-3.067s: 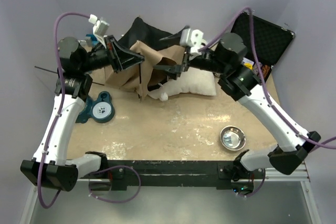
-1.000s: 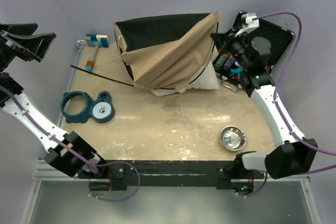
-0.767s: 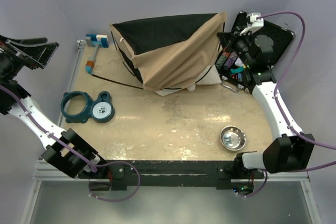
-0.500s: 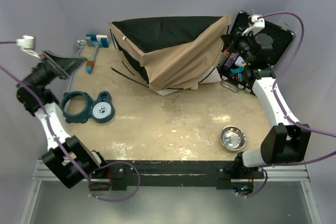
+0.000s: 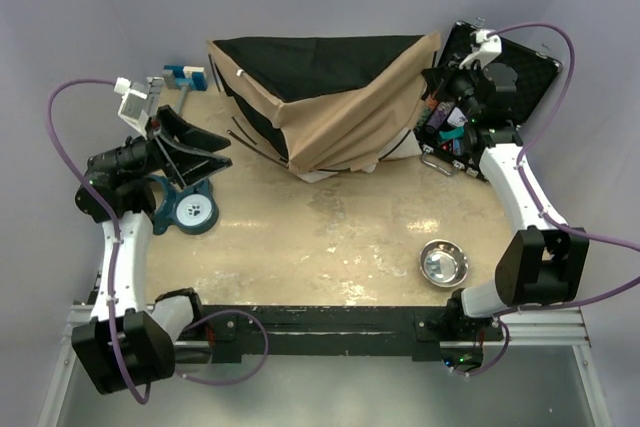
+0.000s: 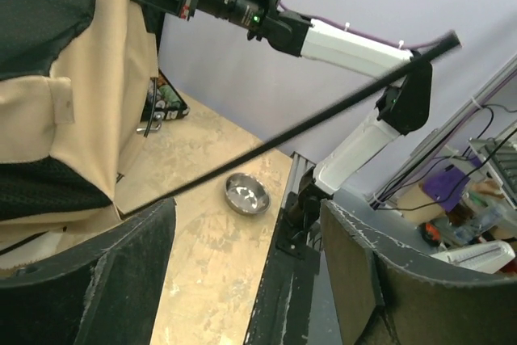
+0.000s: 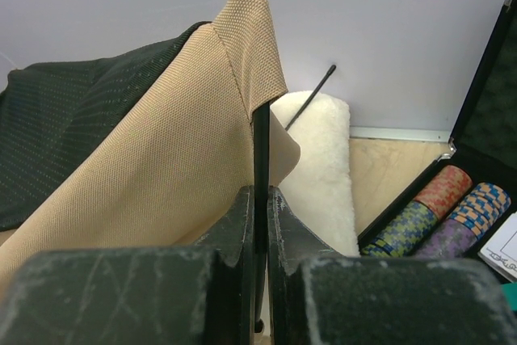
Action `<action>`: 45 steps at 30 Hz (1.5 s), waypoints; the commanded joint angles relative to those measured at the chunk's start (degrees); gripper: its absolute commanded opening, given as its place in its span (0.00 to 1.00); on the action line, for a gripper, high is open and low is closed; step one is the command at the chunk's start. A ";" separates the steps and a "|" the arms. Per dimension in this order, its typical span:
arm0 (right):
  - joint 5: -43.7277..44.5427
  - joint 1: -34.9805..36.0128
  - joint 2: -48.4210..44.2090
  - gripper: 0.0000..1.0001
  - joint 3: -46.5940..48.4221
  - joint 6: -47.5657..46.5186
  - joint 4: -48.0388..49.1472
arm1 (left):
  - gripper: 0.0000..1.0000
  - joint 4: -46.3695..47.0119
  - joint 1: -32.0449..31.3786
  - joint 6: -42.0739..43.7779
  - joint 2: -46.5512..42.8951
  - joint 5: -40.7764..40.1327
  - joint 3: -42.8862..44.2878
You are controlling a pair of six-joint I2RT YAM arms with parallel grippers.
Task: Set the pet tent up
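The pet tent stands at the back of the table, tan fabric draped over black lining, sagging on its front. My right gripper is at the tent's right top corner. In the right wrist view it is shut on a thin black pole that runs up into the tan corner. My left gripper hovers open left of the tent with nothing between its fingers. A loose dark pole crosses diagonally beyond them, its end near the tent. A pole also juts from the tent's left side.
A teal paw-print toy lies under my left arm. A steel bowl sits front right. An open black case with poker chips stands behind my right arm. A white cushion lies under the tent's right edge. A blue-white tool lies back left.
My left arm swung in from beyond the table's left edge toward the tent, its jaws now open. The tent spread wider. My right gripper closed at the right corner.
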 commanded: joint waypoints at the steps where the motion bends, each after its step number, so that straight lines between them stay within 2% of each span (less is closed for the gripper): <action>1: -0.03 -0.13 0.37 0.00 0.70 -3.08 -1.43 | 0.73 35.33 -2.95 3.17 3.42 -4.13 5.68; 6: -0.29 -0.13 0.19 0.00 0.61 -4.22 -1.78 | 0.65 35.25 -6.64 3.61 6.15 -5.72 10.95; 9: -0.29 -0.13 0.54 0.00 0.96 -4.66 -2.22 | 0.65 35.33 -10.25 5.72 5.80 -3.61 13.07; 17: -1.17 -0.13 1.42 0.00 1.58 -4.75 -2.31 | 0.66 35.16 -14.39 7.13 7.21 -3.08 17.64; 18: -1.17 -0.04 1.60 0.00 1.67 -4.84 -2.31 | 0.62 35.16 -14.56 7.05 7.47 -3.17 18.17; 24: -1.79 -0.13 1.77 0.00 2.02 -4.75 -2.22 | 0.26 34.28 -15.00 6.96 8.18 -3.52 17.47; 28: -3.45 -0.13 1.95 0.00 1.49 -4.75 -2.22 | 0.13 31.21 -17.11 8.89 8.35 -3.87 15.45; 30: -4.42 -0.04 2.12 0.00 1.67 -5.80 -2.83 | 0.02 29.02 -17.46 9.68 8.53 -4.13 14.92; 32: -6.35 -0.13 2.12 0.21 2.28 -6.95 -4.15 | 0.00 25.16 -17.46 10.47 8.62 -4.66 14.83; 33: -6.62 -0.13 1.86 0.35 2.81 -7.73 -5.28 | 0.00 23.14 -17.46 11.00 8.70 -4.66 14.83; 36: -7.42 -0.13 1.07 0.64 5.09 -12.12 -9.67 | 0.00 22.24 -17.46 11.44 8.97 -3.26 15.01; 37: -6.89 -0.04 0.63 0.70 5.88 -14.31 -11.95 | 0.00 21.89 -17.46 11.44 9.05 -2.91 15.18; 41: -7.59 -0.04 -1.91 0.86 9.74 -26.17 -21.53 | 0.00 19.52 -17.55 11.79 9.23 -2.82 15.80; 45: -8.12 -0.13 -6.65 0.93 11.60 -38.74 -30.77 | 0.00 12.24 -17.46 15.82 9.23 -3.26 16.76</action>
